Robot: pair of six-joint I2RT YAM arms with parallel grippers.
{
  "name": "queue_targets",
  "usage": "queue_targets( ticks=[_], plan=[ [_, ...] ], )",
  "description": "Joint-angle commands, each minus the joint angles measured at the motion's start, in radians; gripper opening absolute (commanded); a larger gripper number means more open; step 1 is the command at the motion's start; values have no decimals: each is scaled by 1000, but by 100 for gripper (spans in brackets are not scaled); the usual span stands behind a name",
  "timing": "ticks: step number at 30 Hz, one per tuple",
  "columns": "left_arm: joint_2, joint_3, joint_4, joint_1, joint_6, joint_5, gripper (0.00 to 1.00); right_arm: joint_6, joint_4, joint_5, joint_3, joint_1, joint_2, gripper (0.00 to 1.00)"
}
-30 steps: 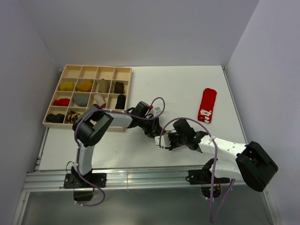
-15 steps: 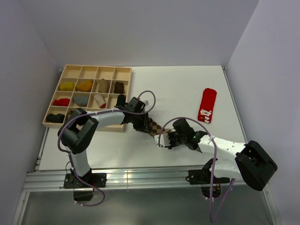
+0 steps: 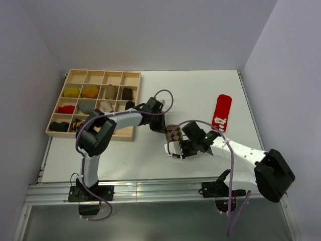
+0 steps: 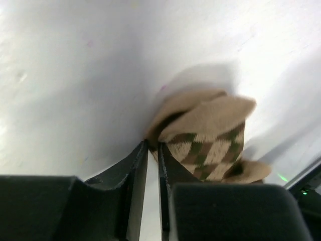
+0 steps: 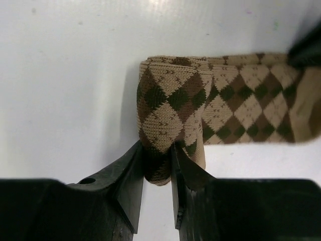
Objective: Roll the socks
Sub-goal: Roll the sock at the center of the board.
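The brown-and-tan argyle sock [image 3: 173,133] lies on the white table between my two grippers. One end is wound into a roll [image 5: 168,98], and the rest stretches flat to the right [image 5: 251,103] in the right wrist view. My right gripper [image 5: 158,153] [image 3: 177,146] is shut on the lower part of that roll. My left gripper [image 4: 153,145] [image 3: 163,126] pinches the folded tan edge of the same sock [image 4: 210,133], its jaws almost together. The red sock with white marks [image 3: 221,113] lies flat at the right, away from both arms.
A wooden compartment tray [image 3: 103,71] stands at the back left. It holds small bundles: yellow [image 3: 71,92], orange [image 3: 91,92], red [image 3: 65,109], grey [image 3: 86,107] and dark ones. The left arm's elbow hangs over the middle of the tray's near edge.
The argyle sock is shorter between the grippers than half a second ago. My right gripper has stayed nearly in place. The left arm's elbow has swung right.
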Motion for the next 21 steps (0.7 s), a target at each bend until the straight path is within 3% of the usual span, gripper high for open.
queue_targets(
  ticks=[1, 6, 11, 14, 18, 21],
  plan=[
    [100, 21, -18, 4, 45, -14, 20, -9, -226, -69, 116, 8, 117, 31],
    [161, 58, 13, 1, 24, 54, 16, 43, -294, -107, 222, -15, 340, 29],
    [122, 19, 51, 4, -4, 51, 16, 52, -390, -201, 341, -84, 542, 29],
    [77, -11, 88, 12, -24, 42, 21, 25, -528, -268, 451, -149, 674, 29],
    [-27, -69, 157, 16, -37, 16, 38, -24, -736, -357, 604, -254, 835, 28],
    [-94, -150, 248, 32, -54, 16, 43, -26, -800, -388, 675, -310, 907, 28]
  ],
)
